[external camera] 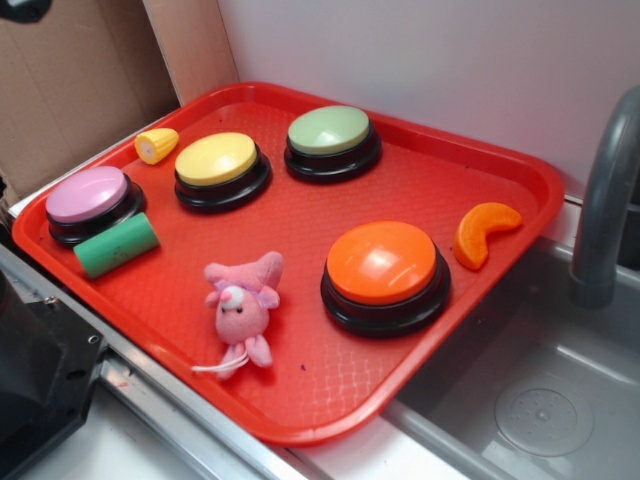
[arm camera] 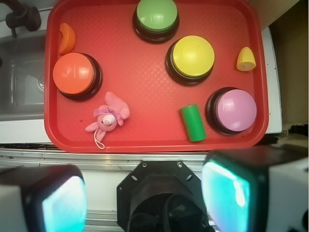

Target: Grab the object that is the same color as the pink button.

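A small pink plush animal [external camera: 243,305] [arm camera: 108,117] with floppy ears and a thin white string tail lies near the front edge of the red tray [external camera: 300,210] [arm camera: 145,82]. The pink button [external camera: 90,200] [arm camera: 235,110] sits at the tray's left corner in the exterior view, at the right in the wrist view. My gripper [arm camera: 145,198] hangs high above, outside the tray's near edge, open, with nothing between its teal pads [arm camera: 65,205]. Only a dark bit of it shows at the top left corner of the exterior view.
On the tray also stand a yellow button [external camera: 220,165] [arm camera: 192,57], a green button [external camera: 330,137] [arm camera: 156,15] and a large orange button [external camera: 385,272] [arm camera: 75,75]. A green cylinder [external camera: 117,245] [arm camera: 193,123] lies beside the pink button. A toy corn [external camera: 157,145] and an orange slice [external camera: 484,232] lie near the rims. A sink [external camera: 540,400] and faucet [external camera: 605,200] are to the right.
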Controlling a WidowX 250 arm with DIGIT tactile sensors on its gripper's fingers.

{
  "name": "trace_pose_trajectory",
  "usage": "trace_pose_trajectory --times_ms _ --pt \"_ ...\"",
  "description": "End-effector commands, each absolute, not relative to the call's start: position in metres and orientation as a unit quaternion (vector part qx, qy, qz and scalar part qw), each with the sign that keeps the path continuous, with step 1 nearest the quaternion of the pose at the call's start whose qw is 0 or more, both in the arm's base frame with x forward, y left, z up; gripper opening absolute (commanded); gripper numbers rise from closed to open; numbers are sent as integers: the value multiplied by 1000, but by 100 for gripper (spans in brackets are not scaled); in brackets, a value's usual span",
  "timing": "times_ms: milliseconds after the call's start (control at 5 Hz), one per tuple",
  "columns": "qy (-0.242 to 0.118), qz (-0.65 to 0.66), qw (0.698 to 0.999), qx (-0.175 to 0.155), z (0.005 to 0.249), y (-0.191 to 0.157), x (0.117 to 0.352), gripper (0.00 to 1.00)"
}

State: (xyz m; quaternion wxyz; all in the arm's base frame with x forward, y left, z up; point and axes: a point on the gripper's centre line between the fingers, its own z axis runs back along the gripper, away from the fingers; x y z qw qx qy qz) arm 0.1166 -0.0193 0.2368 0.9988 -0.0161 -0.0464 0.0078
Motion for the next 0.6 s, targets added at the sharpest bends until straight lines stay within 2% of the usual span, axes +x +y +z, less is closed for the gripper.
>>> trace_pose_trajectory --times_ms 0,400 --pt "-46 8 999 -16 237 -19 117 100" --pt "-94 44 995 9 213 -36 133 100"
